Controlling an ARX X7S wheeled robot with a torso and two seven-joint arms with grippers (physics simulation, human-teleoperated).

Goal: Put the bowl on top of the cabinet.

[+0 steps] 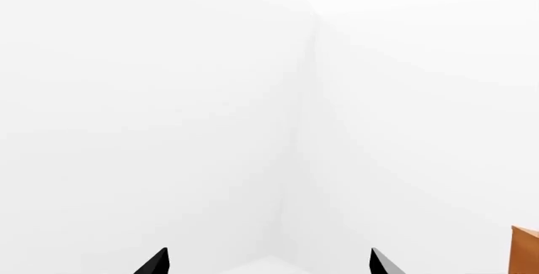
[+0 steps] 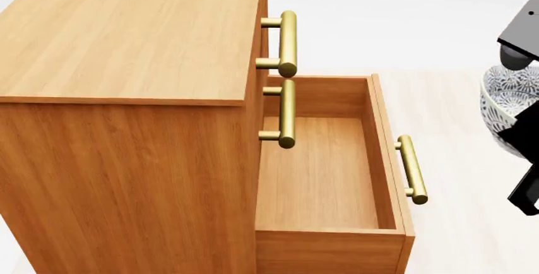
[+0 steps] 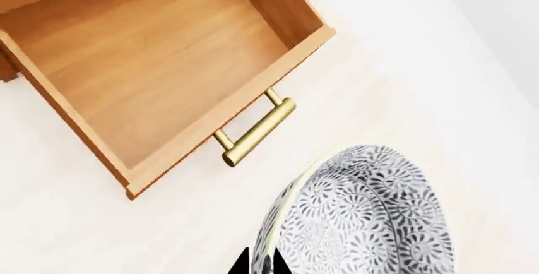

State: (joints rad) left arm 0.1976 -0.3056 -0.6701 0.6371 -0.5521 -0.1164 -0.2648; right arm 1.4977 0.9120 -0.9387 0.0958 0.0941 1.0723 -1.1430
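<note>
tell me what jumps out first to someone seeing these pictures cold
The brown cabinet fills the left of the head view, its bottom drawer pulled wide open and empty. At the right edge, the right gripper holds the patterned bowl by its rim, off to the side of the drawer's brass handle above pale floor.

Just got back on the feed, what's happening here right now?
The right hand holds the patterned bowl by its rim, off to the side of the wooden cabinet and above the floor. The bowl is not yet on the cabinet's flat top, which is bare where visible. The bottom drawer stands pulled open and empty. The left hand is open, facing a white wall and holding nothing.
</note>
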